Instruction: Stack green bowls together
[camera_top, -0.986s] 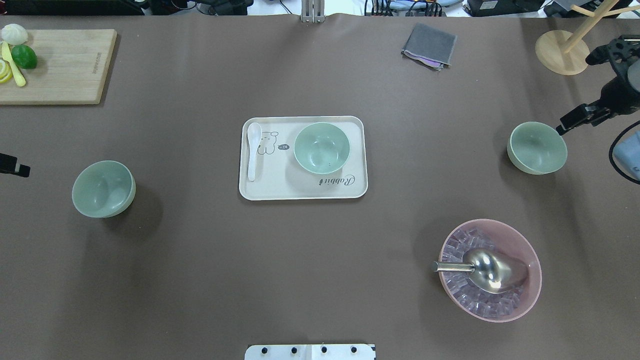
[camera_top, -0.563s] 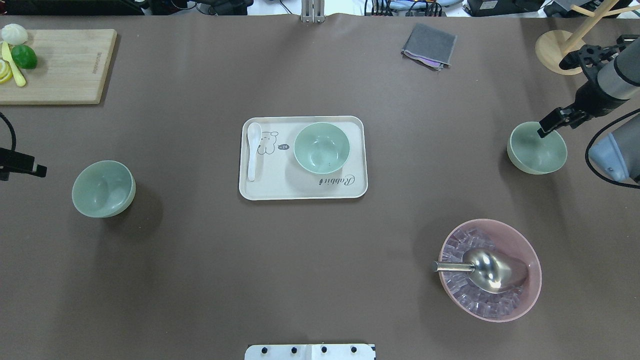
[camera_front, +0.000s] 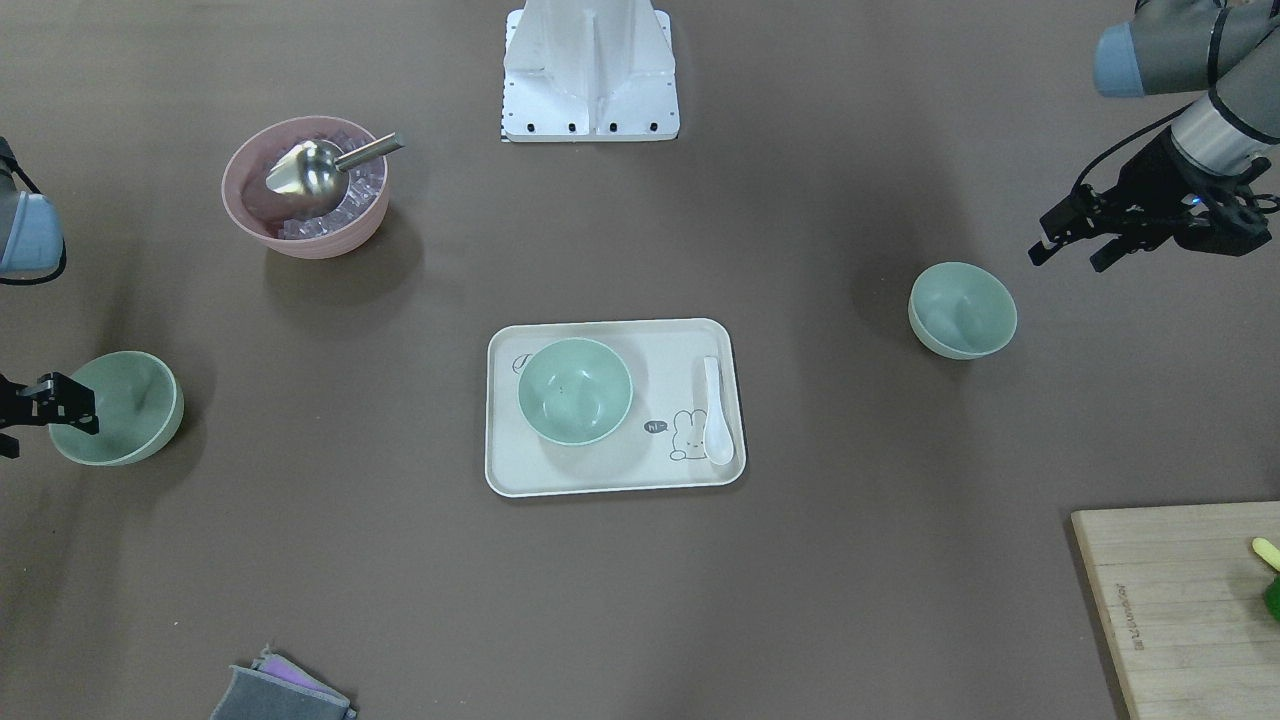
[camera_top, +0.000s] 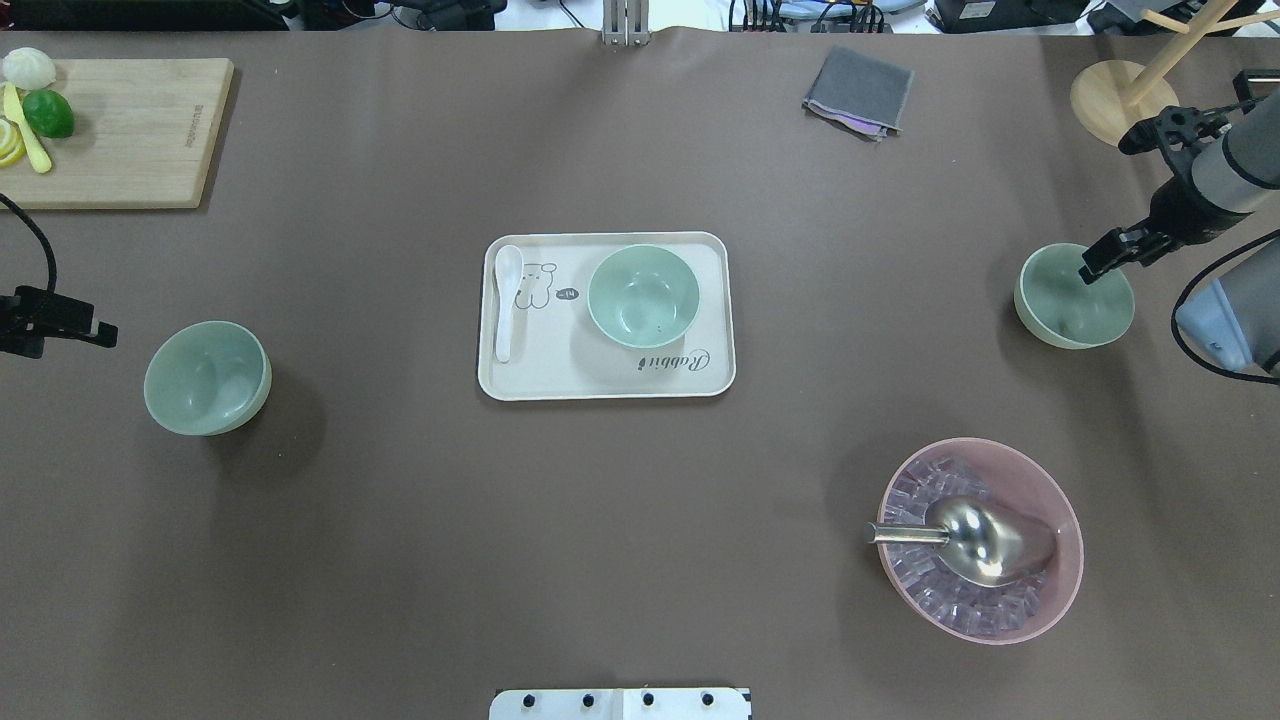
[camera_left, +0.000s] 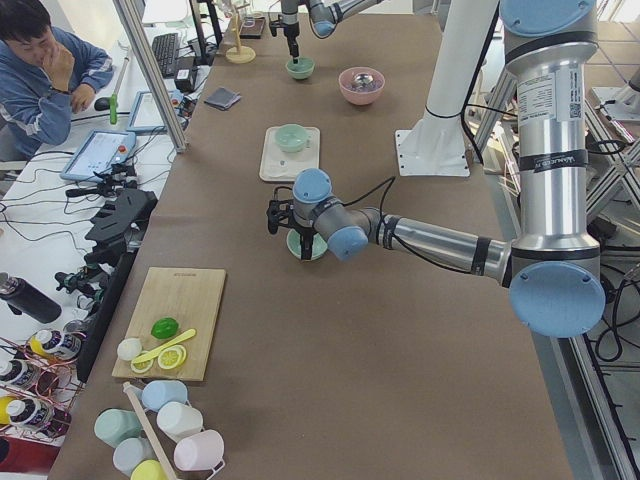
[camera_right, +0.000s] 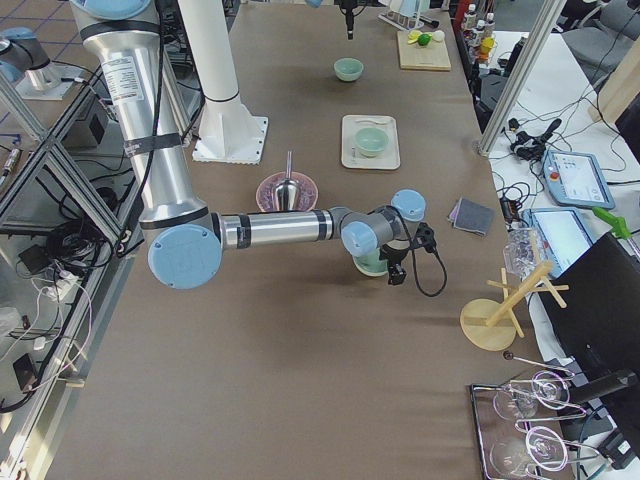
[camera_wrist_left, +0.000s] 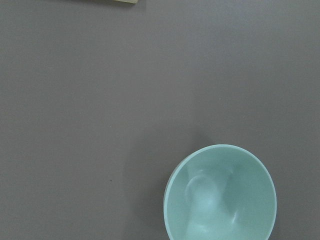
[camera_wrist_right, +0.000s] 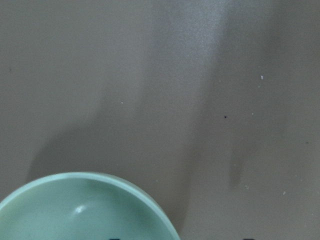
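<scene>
Three pale green bowls stand apart. One (camera_top: 207, 377) is on the table at the left, one (camera_top: 643, 296) on the cream tray (camera_top: 700, 378) in the middle, one (camera_top: 1074, 296) at the right. My left gripper (camera_top: 95, 332) is open and empty, off the left bowl's far left side; it also shows in the front view (camera_front: 1067, 260), apart from that bowl (camera_front: 962, 310). My right gripper (camera_front: 40, 420) is open at the right bowl (camera_front: 120, 405), one finger over its inside. The wrist views show the left bowl (camera_wrist_left: 220, 192) and the right bowl (camera_wrist_right: 80, 210).
A white spoon (camera_top: 507, 300) lies on the tray. A pink bowl (camera_top: 1060, 590) with ice and a metal scoop (camera_top: 985, 540) stands at the front right. A cutting board (camera_top: 130, 130), a grey cloth (camera_top: 858, 92) and a wooden stand (camera_top: 1115, 105) lie along the far edge.
My right gripper has come down over the right bowl. My left gripper has moved right, closer to the left bowl. The bowls have not moved.
</scene>
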